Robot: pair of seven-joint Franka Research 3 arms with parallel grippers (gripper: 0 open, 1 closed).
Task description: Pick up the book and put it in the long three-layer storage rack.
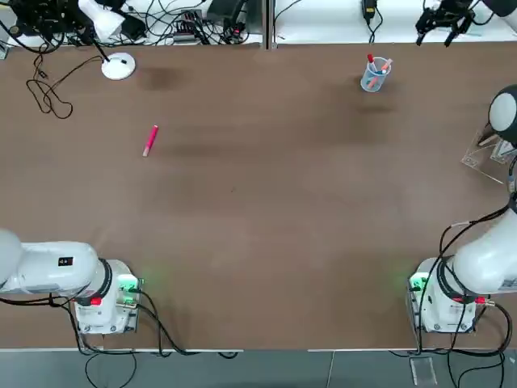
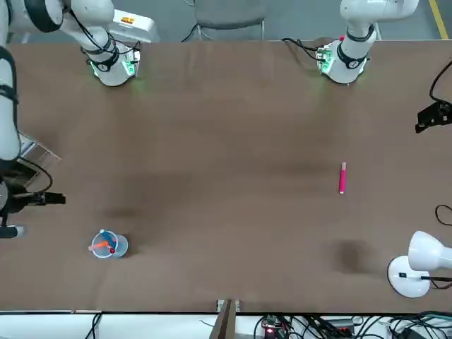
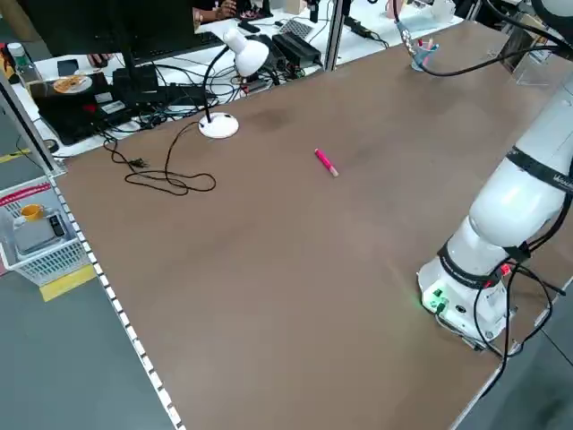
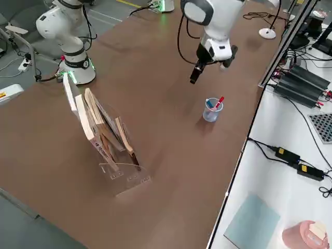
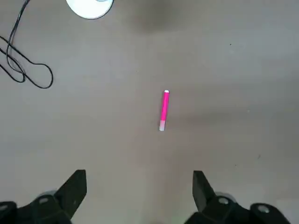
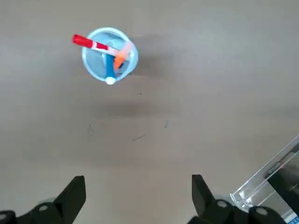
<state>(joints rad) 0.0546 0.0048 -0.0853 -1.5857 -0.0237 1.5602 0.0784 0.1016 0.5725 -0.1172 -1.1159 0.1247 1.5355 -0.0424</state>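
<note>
The clear rack (image 4: 124,179) stands at the table's right edge, its corner also showing as clear acrylic (image 6: 261,184) in the right wrist view. Several thin books lean in its tiers, among them a dark-covered, tan-edged book (image 4: 106,139). No book lies on the tabletop. My right gripper (image 6: 138,182) hangs open and empty above the table between the rack and a pen cup; the right side view shows it raised (image 4: 212,62). My left gripper (image 5: 138,179) is open and empty, high over the left part of the table.
A clear pen cup (image 1: 374,77) with coloured pens stands far right of centre. A pink marker (image 1: 150,140) lies on the left half. A white desk lamp (image 1: 119,66) and a looped black cable (image 1: 48,97) sit at the far left corner.
</note>
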